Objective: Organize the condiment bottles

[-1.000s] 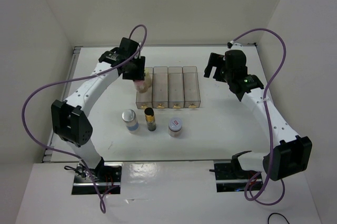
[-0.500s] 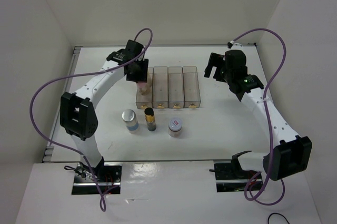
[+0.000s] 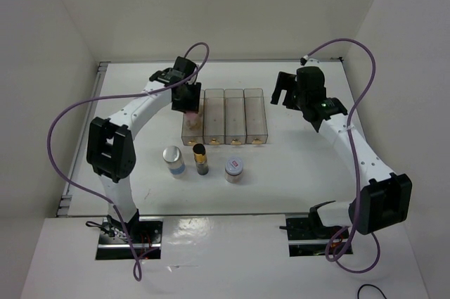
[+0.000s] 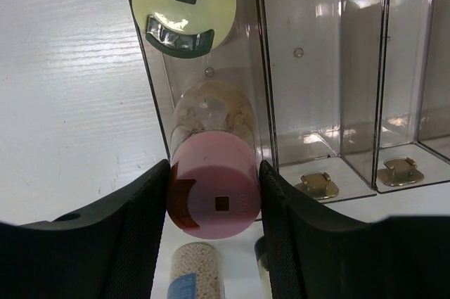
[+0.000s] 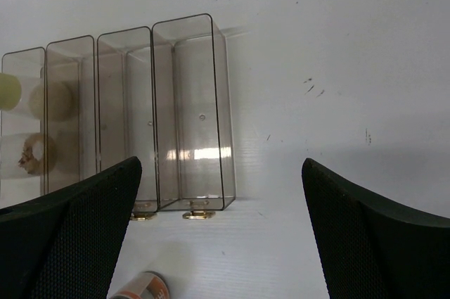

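Note:
My left gripper (image 4: 214, 204) is shut on the pink-lid jar (image 4: 214, 197) and holds it over the leftmost clear bin (image 4: 151, 95), near its front end. The yellow-green-lid jar (image 4: 184, 3) stands in that same bin, farther back. From above, the left gripper (image 3: 188, 102) is over the leftmost bin (image 3: 192, 137). The white-lid jar with blue label (image 3: 173, 159), the dark bottle with gold band (image 3: 200, 158) and the silver-grey-lid jar (image 3: 234, 169) stand in a row on the table in front of the bins. My right gripper (image 5: 221, 236) is open and empty, right of the bins.
Four clear rectangular bins (image 3: 235, 117) stand side by side mid-table; the three right ones (image 5: 190, 109) hold nothing. White walls enclose the table on the left, back and right. The silver-grey-lid jar's label (image 5: 139, 288) shows at the bottom of the right wrist view.
My left gripper has moved down with the pink-lid jar, staying over the leftmost bin. The right arm shifted only slightly.

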### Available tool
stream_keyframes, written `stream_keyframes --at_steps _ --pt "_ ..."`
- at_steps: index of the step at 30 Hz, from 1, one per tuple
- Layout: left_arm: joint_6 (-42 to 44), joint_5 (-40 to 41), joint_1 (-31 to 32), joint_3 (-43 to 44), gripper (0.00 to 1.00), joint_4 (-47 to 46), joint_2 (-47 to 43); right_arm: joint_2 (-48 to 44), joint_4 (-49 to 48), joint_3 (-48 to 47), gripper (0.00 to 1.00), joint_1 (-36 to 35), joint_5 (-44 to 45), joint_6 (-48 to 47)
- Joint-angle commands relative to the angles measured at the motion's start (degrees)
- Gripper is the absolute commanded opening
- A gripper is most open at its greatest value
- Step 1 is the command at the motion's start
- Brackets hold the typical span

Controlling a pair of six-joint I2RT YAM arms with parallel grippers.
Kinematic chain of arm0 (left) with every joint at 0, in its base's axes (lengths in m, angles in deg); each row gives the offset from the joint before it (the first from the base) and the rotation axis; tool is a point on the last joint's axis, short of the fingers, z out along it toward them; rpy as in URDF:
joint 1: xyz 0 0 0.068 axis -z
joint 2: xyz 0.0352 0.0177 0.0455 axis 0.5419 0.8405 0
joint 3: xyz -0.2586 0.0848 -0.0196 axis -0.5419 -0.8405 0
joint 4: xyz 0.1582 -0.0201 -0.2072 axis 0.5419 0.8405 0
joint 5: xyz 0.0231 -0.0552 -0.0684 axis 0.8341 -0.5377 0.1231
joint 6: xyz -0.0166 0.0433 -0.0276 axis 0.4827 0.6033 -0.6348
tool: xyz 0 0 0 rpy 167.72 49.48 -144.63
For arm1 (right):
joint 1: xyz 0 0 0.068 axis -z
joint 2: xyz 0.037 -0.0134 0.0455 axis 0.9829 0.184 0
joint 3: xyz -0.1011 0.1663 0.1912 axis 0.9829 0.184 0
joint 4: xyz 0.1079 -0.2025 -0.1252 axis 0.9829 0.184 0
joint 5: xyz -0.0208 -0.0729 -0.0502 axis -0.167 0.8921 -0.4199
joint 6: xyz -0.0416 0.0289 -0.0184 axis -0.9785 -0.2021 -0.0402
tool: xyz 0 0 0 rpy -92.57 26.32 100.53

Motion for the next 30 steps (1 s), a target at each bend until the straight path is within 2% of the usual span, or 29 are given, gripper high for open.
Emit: stream_keyframes --at_steps 1,7,11,16,22,26,30 --pt "1.4 1.3 0.8 0.4 0.54 -1.2 0.5 0.6 -2.2 -0.9 0.99 -0.5 1.0 0.0" --pt "1.4 1.9 0.8 -0.7 0.61 -2.3 1.6 0.6 -1.6 -2.3 0.99 -0.5 2.6 -1.2" --pt "0.9 2.4 0.8 -1.3 0.72 -2.3 2.1 0.6 -1.6 -2.3 0.99 -0.5 2.7 -1.2" --pt "0.8 2.9 0.8 0.2 0.78 -1.8 2.1 0.6 -1.1 -2.3 0.99 -0.5 2.7 -1.2" --pt "0.8 2.4 0.8 3.9 0.89 4.0 -4.3 0.6 -1.1 -2.3 0.99 -0.5 2.0 -1.2" --pt "0.8 1.7 0.8 3.9 0.93 7.5 -13.6 0.0 -1.1 -2.3 0.99 -0.5 1.5 -1.2" --pt "-0.6 2.3 0.8 -0.1 0.95 12.6 -21.5 0.0 -1.1 -2.3 0.99 -0.5 0.4 -1.2"
